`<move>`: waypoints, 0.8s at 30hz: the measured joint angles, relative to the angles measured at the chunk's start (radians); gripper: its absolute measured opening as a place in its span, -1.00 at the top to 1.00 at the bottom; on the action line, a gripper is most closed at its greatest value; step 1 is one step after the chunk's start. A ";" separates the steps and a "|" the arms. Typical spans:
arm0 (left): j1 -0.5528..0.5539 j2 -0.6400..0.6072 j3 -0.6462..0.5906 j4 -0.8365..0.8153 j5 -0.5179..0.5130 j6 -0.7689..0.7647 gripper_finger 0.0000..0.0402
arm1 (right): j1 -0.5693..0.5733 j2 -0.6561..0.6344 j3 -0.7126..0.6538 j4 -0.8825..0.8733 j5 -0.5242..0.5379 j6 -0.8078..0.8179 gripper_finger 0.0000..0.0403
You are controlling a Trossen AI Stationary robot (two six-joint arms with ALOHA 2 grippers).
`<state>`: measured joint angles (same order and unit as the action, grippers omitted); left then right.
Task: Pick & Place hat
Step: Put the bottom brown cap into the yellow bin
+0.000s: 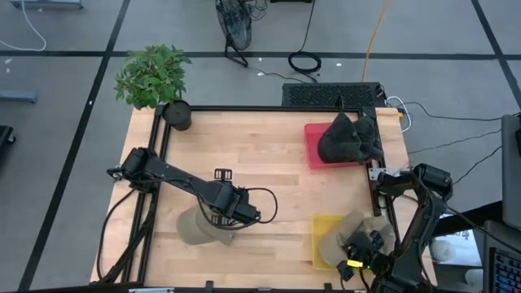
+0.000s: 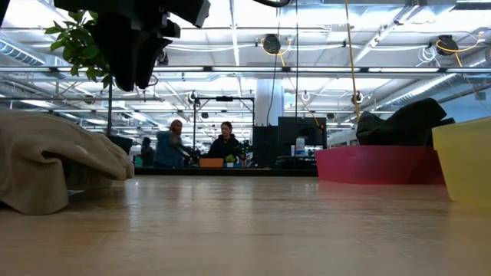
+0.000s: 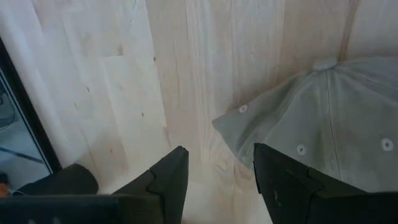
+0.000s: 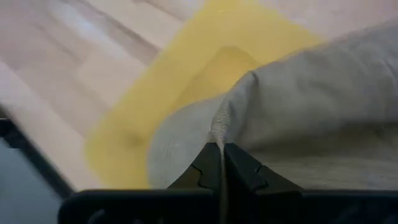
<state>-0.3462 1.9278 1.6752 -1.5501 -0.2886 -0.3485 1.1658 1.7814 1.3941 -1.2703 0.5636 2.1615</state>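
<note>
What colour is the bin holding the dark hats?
Red bin; clearest in the high view.

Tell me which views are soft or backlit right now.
Low view: ceiling lights backlight the left gripper into a silhouette. Right wrist view: yellow bin and table blurred, sharp only where the right gripper pinches the beige hat. Left wrist and high views clear.

A: Left arm (image 1: 195,191) covers part of the tan hat (image 1: 194,229); yellow bin (image 2: 462,159) cut off at the low view's edge.
B: People (image 2: 196,146) behind, too small.
</note>
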 joint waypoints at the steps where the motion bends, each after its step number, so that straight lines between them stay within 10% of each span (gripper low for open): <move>1: 0.000 0.000 0.000 -0.001 0.000 0.002 0.08 | -0.001 0.000 0.000 0.022 0.009 0.000 1.00; 24: 0.044 -0.001 0.000 -0.021 0.000 0.032 0.08 | -0.044 0.050 0.002 -0.077 -0.012 0.036 1.00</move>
<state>-0.3023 1.9270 1.6756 -1.5715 -0.2882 -0.3164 1.1221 1.8317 1.3956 -1.3477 0.5520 2.1979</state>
